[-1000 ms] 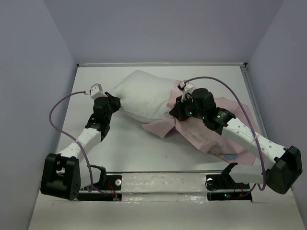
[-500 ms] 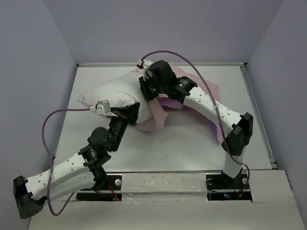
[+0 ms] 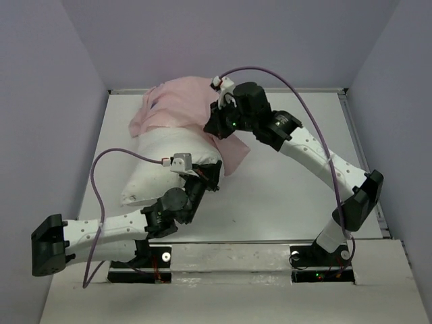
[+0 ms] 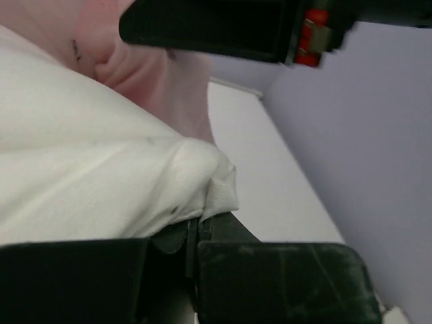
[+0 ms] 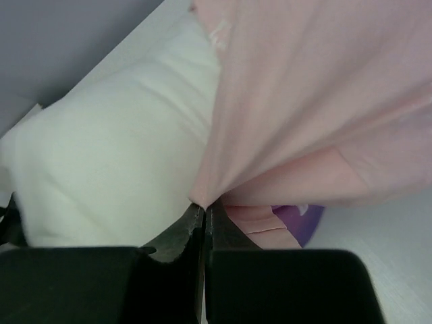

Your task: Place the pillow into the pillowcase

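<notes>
**Task status: partly complete.** The pillow [image 3: 169,162] is held diagonally, with its near right corner up off the table [image 3: 283,196]. The pillowcase [image 3: 179,101] covers only the pillow's far end, where the pink fabric is bunched. The near half of the pillow is bare white.

**Left claw** [image 4: 198,228]: closed on the pillow's near right corner, with that corner's cloth pinched between the jaws.

**Right claw** [image 5: 204,210]: closed on an edge of the pillowcase at the pillow's right flank. Pink fabric fans out from the pinch. A strip of the case's purple side shows under the pink layer, just beside the pillow.

**Remaining work, as judged:**
1. Draw the case opening along the pillow toward its near end while the gripped pillow corner is fed inward.
2. Seat the near corners inside the case.

It cannot be determined whether the pillow's far corners sit fully in the case corners, because the fabric hides them.
</notes>
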Robot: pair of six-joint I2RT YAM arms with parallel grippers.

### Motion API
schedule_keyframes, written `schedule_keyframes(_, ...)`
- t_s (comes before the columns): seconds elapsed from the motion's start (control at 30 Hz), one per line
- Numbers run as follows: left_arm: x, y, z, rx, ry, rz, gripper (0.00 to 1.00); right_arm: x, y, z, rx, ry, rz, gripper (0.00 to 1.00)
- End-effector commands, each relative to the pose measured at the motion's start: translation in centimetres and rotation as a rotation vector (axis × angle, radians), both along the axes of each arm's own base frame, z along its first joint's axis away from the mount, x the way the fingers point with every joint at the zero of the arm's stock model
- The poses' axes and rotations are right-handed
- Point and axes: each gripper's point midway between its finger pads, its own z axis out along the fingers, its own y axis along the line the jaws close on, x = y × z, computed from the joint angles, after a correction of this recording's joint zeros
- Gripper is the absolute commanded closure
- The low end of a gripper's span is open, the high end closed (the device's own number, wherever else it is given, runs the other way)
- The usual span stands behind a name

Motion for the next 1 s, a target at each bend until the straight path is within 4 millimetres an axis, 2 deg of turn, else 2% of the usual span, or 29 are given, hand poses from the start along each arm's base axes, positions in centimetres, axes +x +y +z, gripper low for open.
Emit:
schedule_keyframes(0.0, 2.6, 2.7, -3.9, 0.131, 0.048, 0.237, 1.0, -9.9, 2.1, 4.3, 0.151, -0.093, 0.261, 1.0)
schedule_keyframes(0.03, 3.0, 2.6, -4.3, 0.138, 0.05, 0.242, 1.0, -11.4, 0.5, 2.9, 0.163, -0.081, 0.272, 1.0)
schedule_keyframes(0.07, 3.4, 1.6, -5.8, 0.161, 0.067, 0.223, 1.0, -11.5, 0.2, 2.9, 0.175, -0.1, 0.261, 1.0)
schedule_keyframes(0.1, 3.7, 0.8, -6.2, 0.15, 0.069, 0.205, 1.0, -10.8, -0.3, 3.0, 0.172, -0.117, 0.248, 1.0)
schedule_keyframes(0.17, 4.3, -0.9, -8.8, 0.183, 0.104, 0.192, 1.0, -9.7, 0.1, 2.1, 0.137, -0.079, 0.257, 1.0)
schedule_keyframes(0.23, 4.6, -2.1, -9.0, 0.135, 0.104, 0.162, 1.0, -10.0, 0.5, 1.8, 0.127, -0.075, 0.299, 1.0)
schedule_keyframes(0.3, 5.3, -2.9, -10.3, 0.114, 0.124, 0.152, 1.0, -10.0, 0.1, 2.1, 0.135, -0.087, 0.3, 1.0)
schedule_keyframes(0.33, 5.5, -3.9, -9.7, 0.079, 0.123, 0.136, 1.0, -8.8, -0.9, 2.1, 0.132, -0.098, 0.251, 1.0)
schedule_keyframes(0.37, 5.5, -4.7, -10.3, 0.085, 0.129, 0.116, 1.0, -8.4, -1.9, 1.6, 0.128, -0.1, 0.225, 1.0)
schedule_keyframes(0.43, 4.9, -5.5, -8.9, 0.059, 0.09, 0.098, 1.0, -7.2, -3.7, 0.4, 0.127, -0.075, 0.188, 1.0)
schedule_keyframes(0.47, 4.7, -5.6, -8.1, 0.05, 0.078, 0.11, 1.0, -5.2, -6.2, -1.9, 0.115, -0.025, 0.123, 1.0)
schedule_keyframes(0.5, 4.6, -5.6, -7.8, 0.049, 0.071, 0.118, 1.0, -4.5, -6.8, -2.0, 0.166, -0.004, 0.113, 1.0)
schedule_keyframes(0.53, 4.4, -5.7, -7.1, 0.033, 0.057, 0.116, 1.0, -4.7, -7.2, -2.7, 0.193, 0.031, 0.148, 1.0)
schedule_keyframes(0.57, 4.4, -5.7, -7.1, 0.033, 0.052, 0.118, 1.0, -4.5, -7.6, -4.1, 0.187, 0.065, 0.13, 1.0)
schedule_keyframes(0.63, 4.7, -6.1, -7.2, 0.028, 0.049, 0.119, 1.0, -4.6, -7.6, -5.1, 0.173, 0.091, 0.135, 1.0)
schedule_keyframes(0.7, 4.7, -7.0, -7.3, 0.019, 0.039, 0.089, 1.0, -4.0, -8.5, -6.6, 0.128, 0.113, 0.061, 1.0)
schedule_keyframes(0.73, 4.2, -7.6, -6.8, -0.006, 0.026, 0.047, 0.99, -3.0, -10.0, -8.3, 0.078, 0.105, -0.052, 1.0)
schedule_keyframes(0.8, 4.0, -7.7, -6.8, -0.015, 0.028, 0.033, 0.88, -2.7, -11.6, -10.5, 0.048, 0.141, -0.132, 1.0)
schedule_keyframes(0.83, 3.8, -7.9, -6.7, -0.021, 0.024, 0.012, 0.67, -2.5, -12.7, -12.4, 0.02, 0.17, -0.186, 0.87)
schedule_keyframes(0.9, 3.6, -8.0, -5.9, -0.027, 0.001, -0.013, 0.38, -2.2, -13.7, -13.0, 0.001, 0.166, -0.25, 0.6)
schedule_keyframes(0.93, 3.1, -8.6, -5.5, -0.025, -0.008, -0.058, 0.15, -1.8, -14.4, -12.9, -0.014, 0.152, -0.291, 0.41)
schedule_keyframes(0.97, 2.6, -8.6, -3.9, -0.045, -0.035, -0.084, 0.06, -1.8, -14.5, -11.9, -0.001, 0.133, -0.295, 0.37)
